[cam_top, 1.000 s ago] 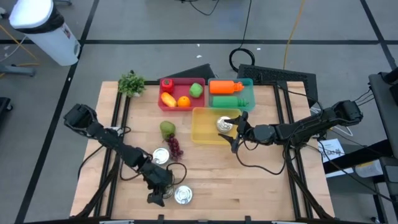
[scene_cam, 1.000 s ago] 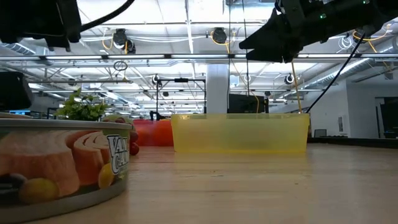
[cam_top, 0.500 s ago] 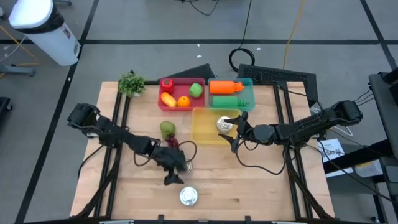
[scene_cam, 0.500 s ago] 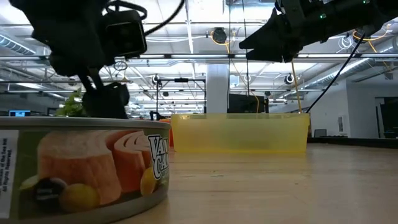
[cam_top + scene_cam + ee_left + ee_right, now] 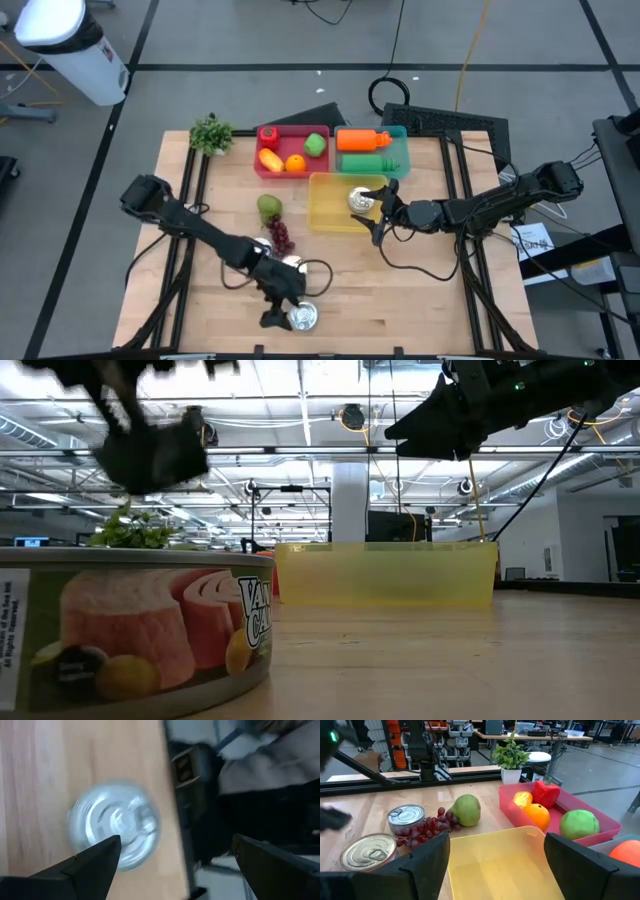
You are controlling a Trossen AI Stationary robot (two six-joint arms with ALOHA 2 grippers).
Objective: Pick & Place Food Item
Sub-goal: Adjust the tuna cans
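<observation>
The left gripper (image 5: 277, 312) has shifted a little to the right along the near edge, its fingers spread wide and empty. The tuna can (image 5: 302, 317) stands upright just beside it, lid up, far nearer this arm. The right gripper (image 5: 381, 212), fingers apart, waits over the yellow bin (image 5: 328, 205).

Free room and obstacles, for your reference. Bare wood lies along the table (image 5: 420, 300) near edge to the right of the front can (image 5: 303, 317) — open passage there. The left gripper (image 5: 275, 312) hangs over that can, fingers spread wide. Behind it, a second can (image 5: 405, 815), grapes (image 5: 282, 237) and pear (image 5: 268, 207) cluster close together, leaving narrow gaps. The yellow bin (image 5: 338, 202) blocks mid-table; the right gripper (image 5: 381, 212) occupies its right rim. The red tray (image 5: 292, 151), green tray (image 5: 375, 152) and plant (image 5: 211, 133) line the far edge.
</observation>
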